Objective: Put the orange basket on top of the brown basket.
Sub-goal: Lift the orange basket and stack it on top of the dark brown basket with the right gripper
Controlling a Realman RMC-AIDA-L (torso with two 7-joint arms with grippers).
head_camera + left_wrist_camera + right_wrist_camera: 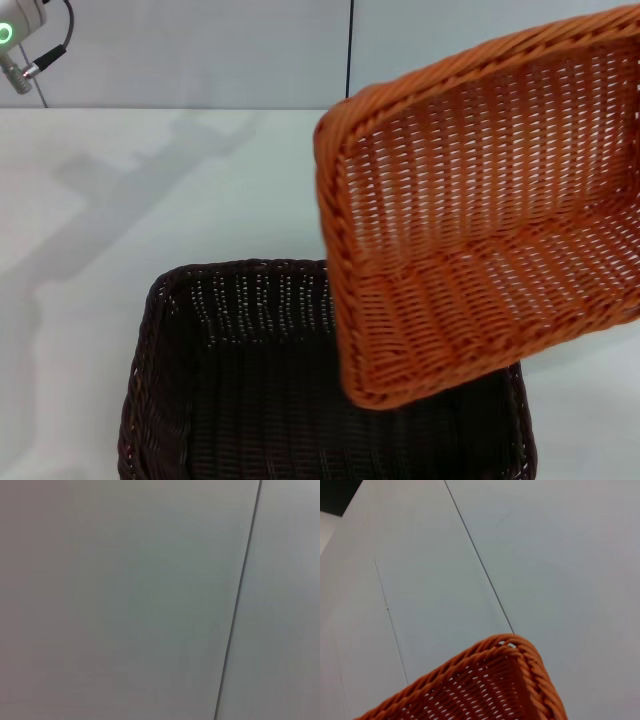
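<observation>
The orange basket (490,210) hangs in the air, tilted steeply, its open inside facing me. Its low corner is over the right part of the brown basket (240,400), which stands on the white table at the front. The orange basket runs off the head view's right edge, where my right gripper holds it out of sight. Its braided rim corner (520,652) shows close up in the right wrist view. Of my left arm only a piece (15,40) shows, raised at the far left, apart from both baskets.
The white table (150,190) stretches behind and to the left of the brown basket. A pale wall with a dark vertical seam (350,50) stands behind it. The left wrist view shows only a plain surface with a seam (240,595).
</observation>
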